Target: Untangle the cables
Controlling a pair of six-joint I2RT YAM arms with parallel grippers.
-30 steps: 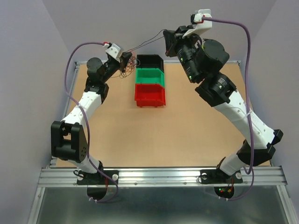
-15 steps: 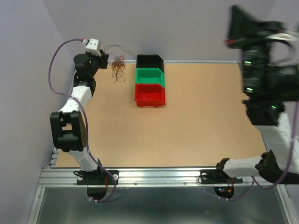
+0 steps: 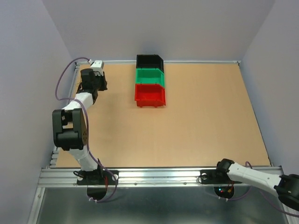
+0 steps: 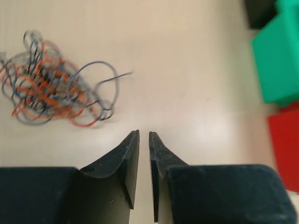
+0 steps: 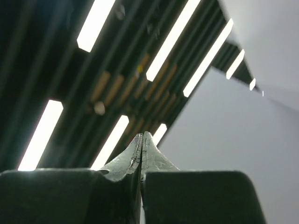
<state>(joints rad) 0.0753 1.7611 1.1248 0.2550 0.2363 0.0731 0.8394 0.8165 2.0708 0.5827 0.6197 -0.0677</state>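
The cables, a loose curly tangle of thin orange-red, grey and dark wires, lie on the tabletop in the left wrist view, left of and beyond my left gripper. Its jaws stand a narrow gap apart with nothing between them, and they do not touch the tangle. In the top view the cables are hidden, and my left arm reaches to the back left corner. My right gripper is shut on nothing and points up at ceiling lights. The right arm shows in the top view, low at the near right.
Three bins stand in a row at the back middle: black, green and red. The green bin and red bin sit right of my left gripper. The left wall and table edge are close to the left arm.
Both arms were raised with wires stretched between them. The left arm has dropped to the back left, let the tangle go and opened slightly. The right arm swung up off the near right.
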